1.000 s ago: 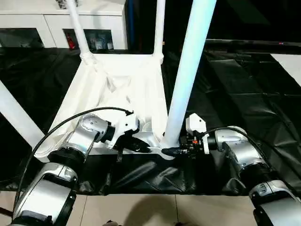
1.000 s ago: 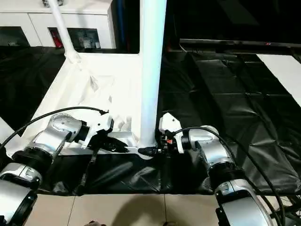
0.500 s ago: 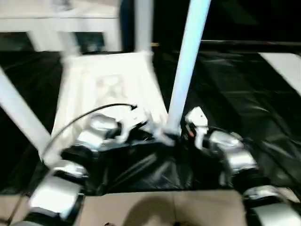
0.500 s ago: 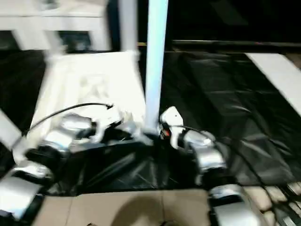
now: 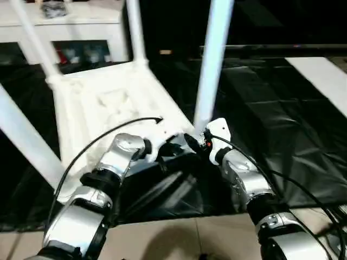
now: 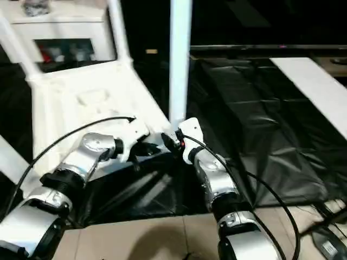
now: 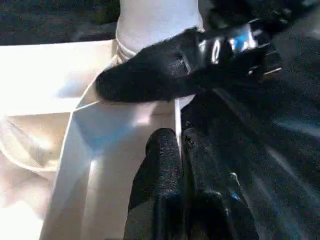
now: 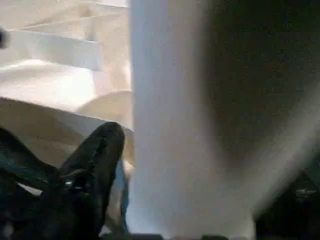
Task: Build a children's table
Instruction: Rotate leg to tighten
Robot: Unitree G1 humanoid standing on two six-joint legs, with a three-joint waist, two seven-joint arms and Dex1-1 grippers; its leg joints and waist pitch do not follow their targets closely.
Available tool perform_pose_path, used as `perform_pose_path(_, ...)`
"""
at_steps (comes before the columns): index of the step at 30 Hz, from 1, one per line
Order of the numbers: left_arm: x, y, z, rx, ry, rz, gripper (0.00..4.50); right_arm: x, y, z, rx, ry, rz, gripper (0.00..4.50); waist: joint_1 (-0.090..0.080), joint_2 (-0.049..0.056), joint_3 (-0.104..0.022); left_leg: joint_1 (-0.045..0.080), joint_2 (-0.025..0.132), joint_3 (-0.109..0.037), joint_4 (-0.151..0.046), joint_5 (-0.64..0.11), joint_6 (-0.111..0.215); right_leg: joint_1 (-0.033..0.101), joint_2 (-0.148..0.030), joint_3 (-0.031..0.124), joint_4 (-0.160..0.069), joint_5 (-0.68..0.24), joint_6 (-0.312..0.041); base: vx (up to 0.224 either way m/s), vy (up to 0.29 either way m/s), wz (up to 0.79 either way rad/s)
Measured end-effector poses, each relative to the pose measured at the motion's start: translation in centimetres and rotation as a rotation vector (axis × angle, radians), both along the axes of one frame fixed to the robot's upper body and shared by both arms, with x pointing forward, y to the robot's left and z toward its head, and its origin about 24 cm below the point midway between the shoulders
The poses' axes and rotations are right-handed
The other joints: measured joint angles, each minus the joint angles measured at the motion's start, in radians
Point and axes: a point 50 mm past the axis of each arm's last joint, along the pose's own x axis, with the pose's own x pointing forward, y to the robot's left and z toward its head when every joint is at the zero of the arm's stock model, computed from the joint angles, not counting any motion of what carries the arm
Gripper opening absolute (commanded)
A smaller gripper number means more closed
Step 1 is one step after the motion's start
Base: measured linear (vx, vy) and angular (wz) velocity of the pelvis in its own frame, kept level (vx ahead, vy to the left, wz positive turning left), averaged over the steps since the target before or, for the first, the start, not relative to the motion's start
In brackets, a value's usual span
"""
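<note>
The white tabletop (image 5: 103, 103) lies upside down on a black sheet, ribbed underside up. White legs stand in its corner sockets, among them the near-right leg (image 5: 212, 65) and a far leg (image 5: 135, 32). My left gripper (image 5: 172, 151) is shut, its fingers (image 7: 162, 155) pressed together at the thin rim by the near-right corner. My right gripper (image 5: 191, 142) is at the base of the near-right leg (image 8: 170, 125). One of its fingers (image 8: 100, 155) stands a sliver away from the leg, and the other is hidden behind it.
A white cabinet with glass doors (image 5: 81, 32) stands behind the tabletop. The crumpled black sheet (image 5: 282, 108) spreads to the right, up to a white strip (image 5: 320, 76). Pale floor tiles (image 5: 162, 238) lie at the near edge, and cables (image 6: 320, 233) trail at the lower right.
The whole view has swung, so the camera moved. My right gripper's fingers have spread a little at the leg's base. The left gripper stays shut at the rim.
</note>
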Motion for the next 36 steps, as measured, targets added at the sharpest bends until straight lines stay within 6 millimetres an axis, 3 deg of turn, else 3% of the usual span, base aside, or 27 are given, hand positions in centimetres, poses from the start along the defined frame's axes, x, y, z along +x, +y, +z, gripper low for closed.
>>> perform_pose_path(2, -0.2, 0.3, 0.0, -0.01, 0.007, -0.024, 0.0, -0.3, -0.4, 0.1, -0.015, -0.002, 0.069, 4.18, 0.001, 0.0, 0.0, -0.001, 0.0, 0.0, 0.0, 0.0, 0.0, 0.0, 0.0, 0.0, 0.001, 0.0, 0.0, 0.0, 0.0, 0.0)
perform_pose_path(5, -0.5, 1.1, 0.2, -0.022, 0.022, -0.079, 0.0, -0.7, -1.8, 0.4, -0.057, -0.007, 0.208, 4.18, 0.005, 0.0, 0.0, -0.002, 0.0, 0.0, -0.001, 0.0, 0.0, -0.001, 0.0, 0.001, 0.005, 0.004, -0.006, 0.0, 0.0, 0.0)
perform_pose_path(12, -1.3, 2.9, 0.5, -0.012, 0.07, -0.241, 0.0, -2.1, -3.6, 1.2, -0.107, 0.04, 0.532, 4.18, 0.039, 0.0, 0.0, -0.004, 0.007, 0.002, -0.004, 0.0, 0.0, -0.002, 0.002, -0.002, 0.008, 0.003, -0.005, 0.0, 0.0, 0.0)
perform_pose_path(17, -1.7, 3.8, 0.6, 0.012, 0.092, -0.318, 0.0, -2.7, -3.3, 1.3, -0.114, 0.069, 0.662, 3.81, 0.053, -0.001, 0.001, -0.005, 0.007, 0.003, -0.003, 0.0, 0.0, -0.002, 0.002, -0.001, 0.007, 0.003, -0.005, 0.0, 0.0, 0.0)
perform_pose_path(18, -1.7, 4.0, 0.7, 0.017, 0.094, -0.328, 0.0, -2.7, -3.2, 1.3, -0.115, 0.073, 0.68, 3.5, 0.053, -0.001, 0.001, -0.005, 0.007, 0.003, -0.003, 0.0, 0.0, -0.002, 0.002, -0.001, 0.007, 0.003, -0.005, 0.0, 0.0, 0.0)
perform_pose_path(31, -1.8, 4.2, 0.7, 0.021, 0.101, -0.349, 0.0, -2.9, -3.0, 1.4, -0.112, 0.089, 0.734, 2.75, 0.053, -0.002, 0.001, -0.005, 0.007, 0.003, -0.003, 0.0, 0.0, -0.002, 0.002, -0.001, 0.008, 0.003, -0.005, 0.0, 0.0, 0.0)
perform_pose_path(36, -1.1, 3.6, 0.6, 0.018, 0.068, -0.249, 0.0, -2.3, -2.7, 0.9, -0.08, 0.074, 0.558, 2.72, 0.045, -0.003, 0.001, -0.003, 0.007, 0.003, -0.001, 0.0, 0.0, 0.0, 0.002, 0.0, 0.008, 0.002, -0.004, 0.0, 0.0, 0.0)
